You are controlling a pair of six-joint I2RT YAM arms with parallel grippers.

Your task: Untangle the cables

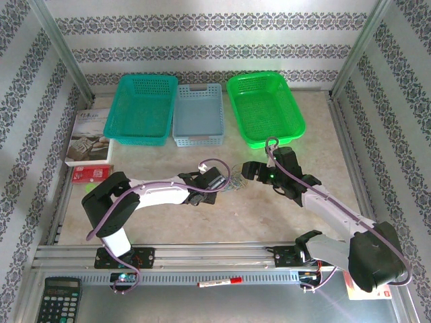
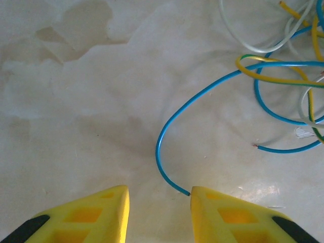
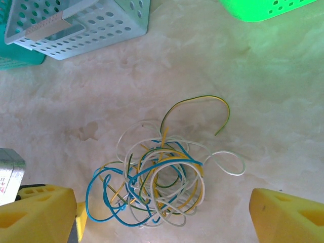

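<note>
Between the half-open left gripper (image 2: 159, 195) and wide-open right gripper (image 3: 162, 200), both empty, lies a tangle of thin blue, white, yellow cables (image 3: 152, 174).

Blk/wht arms (image 1: 161, 192) w/ purple cords (image 1: 296, 176), yellow end effector fingers (image 2: 228, 217), blk-backed.

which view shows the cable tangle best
The right wrist view: the whole bunch of cables lies in frame, with white, blue and yellow loops easy to tell apart. The left wrist view catches one side and a loose blue end. The top external view shows a small blur mid-table.
</note>
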